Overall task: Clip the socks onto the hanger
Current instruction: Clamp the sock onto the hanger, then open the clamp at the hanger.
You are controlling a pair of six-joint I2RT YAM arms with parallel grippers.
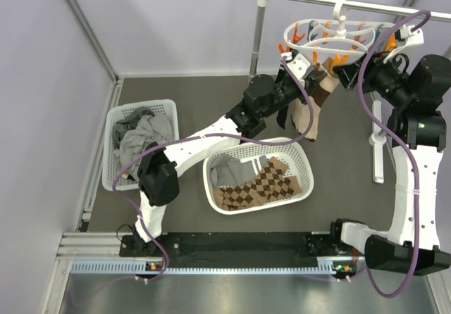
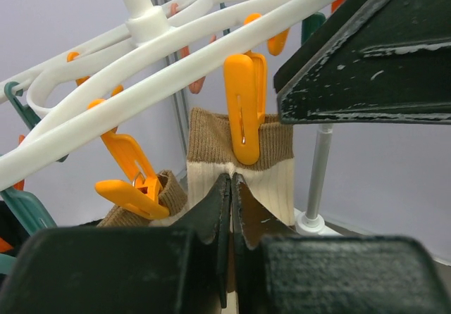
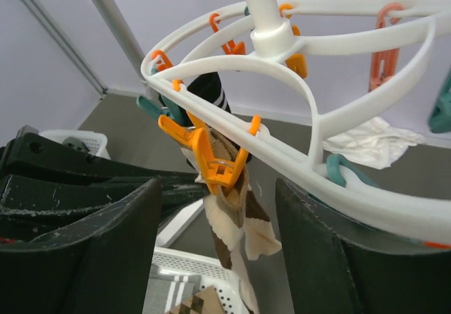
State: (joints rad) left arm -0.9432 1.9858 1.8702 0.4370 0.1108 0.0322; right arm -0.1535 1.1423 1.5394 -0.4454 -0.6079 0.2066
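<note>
Below the hanger's (image 2: 183,67) orange peg (image 2: 244,106) clamping a tan sock (image 2: 275,180), my left gripper (image 2: 230,187) is pinched shut; my right gripper (image 3: 217,187) gapes wide, facing the same peg.

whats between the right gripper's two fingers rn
Right wrist view: the right gripper is open, and in its gap show an orange peg on the hanger and the tan-and-brown sock it clips.

no readable text, no labels, no brand marks, no numbers, no signs in any of the views
</note>
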